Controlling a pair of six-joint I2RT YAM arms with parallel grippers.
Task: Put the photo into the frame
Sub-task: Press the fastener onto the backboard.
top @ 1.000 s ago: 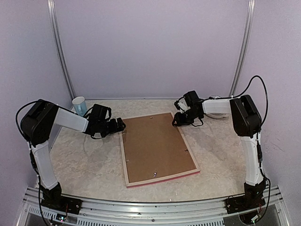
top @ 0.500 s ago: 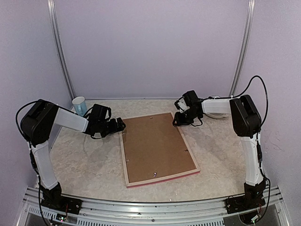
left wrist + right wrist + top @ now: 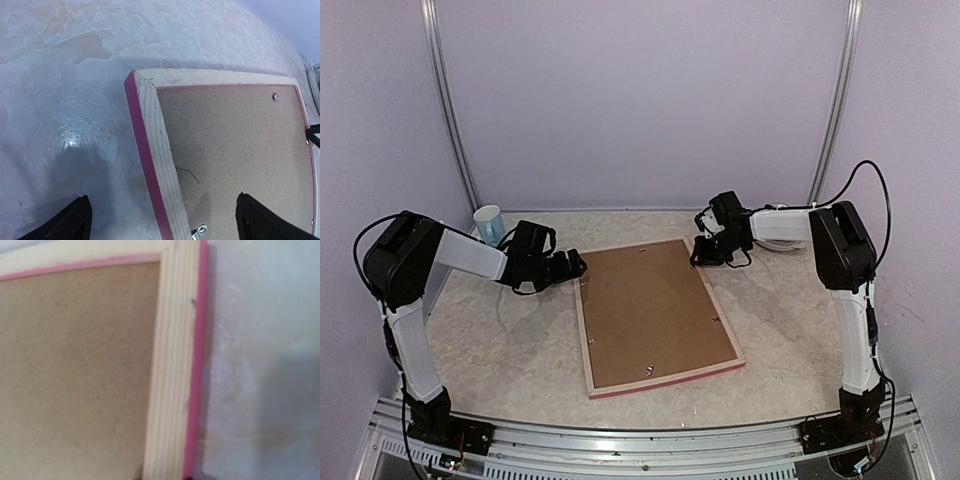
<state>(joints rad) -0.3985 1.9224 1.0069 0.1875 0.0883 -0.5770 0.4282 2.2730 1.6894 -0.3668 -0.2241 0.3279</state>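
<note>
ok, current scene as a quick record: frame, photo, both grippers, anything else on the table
frame: flat on the table, pale wood back up, pink edge showing
backing board: brown, set in the frame
photo: not in view
left gripper: open, jaws either side of the frame's left rail near its far corner
right gripper: at the frame's far right corner; open or shut unclear
cup: upright, far left of the table, apart from the frame
</note>
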